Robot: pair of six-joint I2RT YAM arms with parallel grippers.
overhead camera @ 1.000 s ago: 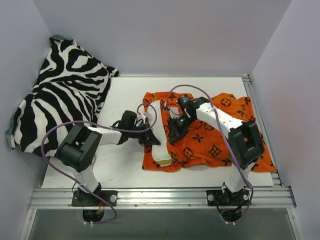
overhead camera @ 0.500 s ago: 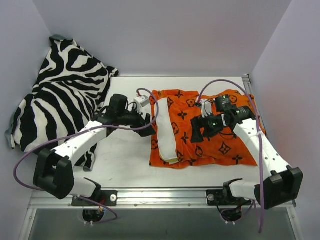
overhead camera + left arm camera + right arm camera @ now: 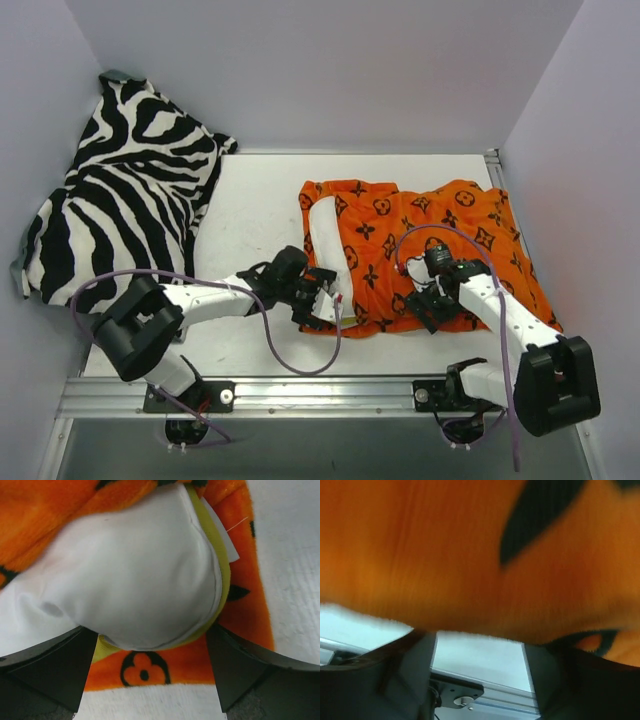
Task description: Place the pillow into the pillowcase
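The left jaws are spread wide, and the near corner of the pillow point(image 3: 135, 570) is framed right between them, poking out of the pillowcase point(image 3: 440, 240). The right jaws are parted too, at the orange fabric's lower edge. The pillow's exposed white edge is laid up-frame along the case's mouth, mid-desk point(image 3: 250, 200). The left arm is judged the nearer.

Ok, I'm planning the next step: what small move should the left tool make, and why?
Probably close the left tool on the pillow corner and nudge it deeper: that white corner sits between its open jaws, outside the pillowcase mouth.
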